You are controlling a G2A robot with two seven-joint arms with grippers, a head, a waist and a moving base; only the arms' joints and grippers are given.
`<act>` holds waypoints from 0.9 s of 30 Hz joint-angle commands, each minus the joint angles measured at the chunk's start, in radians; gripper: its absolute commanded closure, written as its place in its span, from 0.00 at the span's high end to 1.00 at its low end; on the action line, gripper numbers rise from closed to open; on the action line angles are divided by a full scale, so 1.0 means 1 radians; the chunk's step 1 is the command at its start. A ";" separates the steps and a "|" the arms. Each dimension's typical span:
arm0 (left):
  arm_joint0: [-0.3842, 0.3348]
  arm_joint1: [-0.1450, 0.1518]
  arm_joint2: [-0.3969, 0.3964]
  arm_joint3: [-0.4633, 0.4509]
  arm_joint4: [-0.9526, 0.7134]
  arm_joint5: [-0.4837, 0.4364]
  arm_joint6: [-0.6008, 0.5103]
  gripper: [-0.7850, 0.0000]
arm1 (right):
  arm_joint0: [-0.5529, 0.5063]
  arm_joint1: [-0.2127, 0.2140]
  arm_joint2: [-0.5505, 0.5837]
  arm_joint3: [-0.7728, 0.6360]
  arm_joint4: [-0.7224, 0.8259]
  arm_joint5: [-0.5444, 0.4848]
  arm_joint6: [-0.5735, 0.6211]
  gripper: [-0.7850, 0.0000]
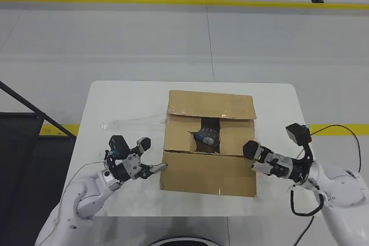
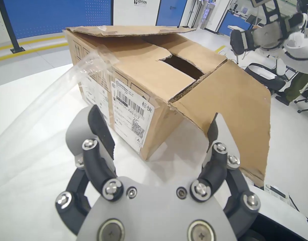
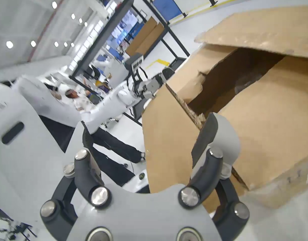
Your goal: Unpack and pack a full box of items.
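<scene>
The box (image 1: 209, 175) sits in the middle of the white table (image 1: 104, 98), with its top partly open. On its side towards the left arm there's a white shipping label (image 2: 130, 116) with a barcode, a square code and lines of small print. Further along the same side are printed handling arrows (image 2: 77, 47). A clear strip (image 2: 88, 63) trails off that side over the table. The blue panels (image 2: 56, 8) behind carry a white logo.

The left claw (image 2: 155, 116) is spread wide and holds nothing. It sits at the box's near corner, with one finger (image 2: 219, 131) right up against the near flap (image 2: 234, 106). I can't tell whether it is actually touching.

The right claw (image 3: 147, 122) is at the other end of that flap, also wide open. The flap's edge stands between its fingers, and one finger (image 3: 214, 136) lies against the cardboard. It isn't clamped on.

The far flap (image 1: 212, 103) is folded inward. The torn inner flaps leave a gap, and through it a dark item (image 1: 208, 136) shows inside.
</scene>
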 commanded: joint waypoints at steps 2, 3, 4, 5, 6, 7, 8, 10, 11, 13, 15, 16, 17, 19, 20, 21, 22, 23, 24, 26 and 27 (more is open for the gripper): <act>0.001 0.001 0.001 0.001 -0.006 0.010 0.008 1.00 | 0.048 -0.004 -0.020 0.017 0.040 0.096 -0.015 1.00; 0.001 0.001 0.001 0.001 -0.006 0.010 0.008 1.00 | 0.057 -0.004 -0.022 0.021 0.039 0.114 -0.021 1.00; 0.001 0.001 0.001 0.001 -0.006 0.010 0.008 1.00 | 0.057 -0.004 -0.022 0.021 0.039 0.114 -0.021 1.00; 0.001 0.001 0.001 0.001 -0.006 0.010 0.008 1.00 | 0.057 -0.004 -0.022 0.021 0.039 0.114 -0.021 1.00; 0.001 0.001 0.001 0.001 -0.006 0.010 0.008 1.00 | 0.057 -0.004 -0.022 0.021 0.039 0.114 -0.021 1.00; 0.001 0.001 0.001 0.001 -0.006 0.010 0.008 1.00 | 0.057 -0.004 -0.022 0.021 0.039 0.114 -0.021 1.00; 0.001 0.001 0.001 0.001 -0.006 0.010 0.008 1.00 | 0.057 -0.004 -0.022 0.021 0.039 0.114 -0.021 1.00; 0.001 0.001 0.001 0.001 -0.006 0.010 0.008 1.00 | 0.057 -0.004 -0.022 0.021 0.039 0.114 -0.021 1.00; 0.001 0.001 0.001 0.001 -0.006 0.010 0.008 1.00 | 0.057 -0.004 -0.022 0.021 0.039 0.114 -0.021 1.00; 0.001 0.001 0.001 0.001 -0.006 0.010 0.008 1.00 | 0.057 -0.004 -0.022 0.021 0.039 0.114 -0.021 1.00; 0.001 0.001 0.001 0.001 -0.006 0.010 0.008 1.00 | 0.055 -0.005 -0.027 0.021 0.046 0.124 -0.026 1.00; 0.001 0.000 0.002 0.000 -0.006 0.012 0.008 1.00 | 0.058 -0.008 -0.039 0.017 0.061 0.156 -0.047 1.00; 0.001 0.001 0.005 -0.006 -0.004 0.012 0.007 1.00 | 0.069 -0.011 -0.049 0.022 0.058 0.187 -0.071 1.00; 0.000 0.002 0.003 -0.013 0.008 0.019 0.010 1.00 | 0.095 -0.017 -0.079 0.041 0.077 0.252 -0.093 1.00; 0.002 0.002 0.004 -0.015 0.011 0.022 0.016 1.00 | 0.113 -0.019 -0.093 0.051 0.073 0.277 -0.083 1.00; 0.003 0.002 0.004 -0.016 0.010 0.024 0.022 1.00 | 0.130 -0.021 -0.109 0.064 0.078 0.301 -0.066 1.00; 0.004 0.003 0.004 -0.016 0.010 0.024 0.026 1.00 | 0.148 -0.023 -0.122 0.079 0.079 0.322 -0.051 1.00; 0.004 0.003 0.004 -0.015 0.012 0.022 0.028 1.00 | 0.167 -0.025 -0.135 0.095 0.066 0.347 -0.038 1.00; 0.004 0.004 0.005 -0.014 0.012 0.020 0.032 1.00 | 0.185 -0.027 -0.148 0.108 0.064 0.370 -0.036 1.00; 0.004 0.005 0.005 -0.012 0.013 0.014 0.040 1.00 | 0.215 -0.033 -0.173 0.133 0.062 0.398 -0.036 1.00; 0.005 0.005 0.006 -0.010 0.014 0.012 0.044 1.00 | 0.228 -0.036 -0.184 0.147 0.066 0.411 -0.044 1.00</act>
